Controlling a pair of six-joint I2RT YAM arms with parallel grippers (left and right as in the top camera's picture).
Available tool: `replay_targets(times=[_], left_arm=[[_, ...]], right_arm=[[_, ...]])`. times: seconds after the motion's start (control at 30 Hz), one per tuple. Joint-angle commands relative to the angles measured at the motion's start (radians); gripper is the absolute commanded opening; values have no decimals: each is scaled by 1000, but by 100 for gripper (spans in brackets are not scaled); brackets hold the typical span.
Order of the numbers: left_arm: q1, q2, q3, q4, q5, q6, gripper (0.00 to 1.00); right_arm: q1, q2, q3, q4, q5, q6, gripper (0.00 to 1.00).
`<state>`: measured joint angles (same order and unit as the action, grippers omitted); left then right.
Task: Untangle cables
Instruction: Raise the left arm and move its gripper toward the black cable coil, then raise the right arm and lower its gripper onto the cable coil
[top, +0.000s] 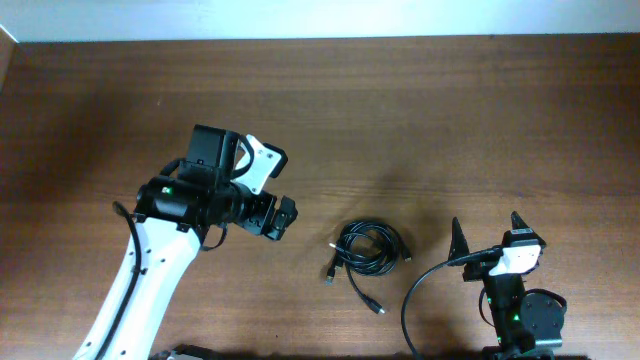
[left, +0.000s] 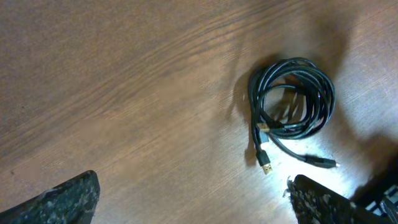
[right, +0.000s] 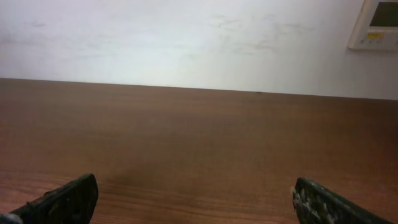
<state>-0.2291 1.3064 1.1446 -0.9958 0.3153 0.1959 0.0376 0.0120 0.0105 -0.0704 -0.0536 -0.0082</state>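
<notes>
Overhead, the cables (top: 370, 248) are seen coiled in one black bundle on the table (top: 450, 110), between the arms. The left gripper (top: 285, 218) is held spread near it, likely for a first grasp; the right gripper (top: 489, 236) is likewise held agape.

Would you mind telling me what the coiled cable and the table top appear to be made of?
Coiled cable: black, slightly glossy jacket, probably rubber or plastic; its plug glints gold, likely metal. Table top: brown with visible grain, wood or wood-look laminate.
</notes>
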Motion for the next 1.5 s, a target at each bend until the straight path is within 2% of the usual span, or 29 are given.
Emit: replay_targets(times=[0.0, 0.47, 0.73, 0.83, 0.97, 1.03, 1.2, 1.47], left_arm=[[-4, 6, 21, -20, 11, 19, 99], [-4, 6, 21, -20, 3, 46, 99], [-4, 6, 21, -16, 2, 46, 99], [-4, 8, 21, -15, -8, 46, 99], [-4, 8, 21, -15, -8, 45, 99], [-4, 8, 21, -11, -8, 45, 99], [-4, 8, 21, -8, -8, 45, 99], [-4, 10, 21, -7, -8, 38, 99]], right_arm=[[8, -8, -5, -3, -21, -3, 99], [8, -8, -5, 28, 65, -18, 99], [8, -8, -5, 27, -8, 100, 99], [8, -8, 34, 43, -142, 122, 99], [8, -6, 174, -99, -183, 160, 99], [8, 19, 289, -240, -184, 159, 99], [8, 188, 488, -379, -286, 155, 99], [8, 760, 790, -583, -452, 156, 99]])
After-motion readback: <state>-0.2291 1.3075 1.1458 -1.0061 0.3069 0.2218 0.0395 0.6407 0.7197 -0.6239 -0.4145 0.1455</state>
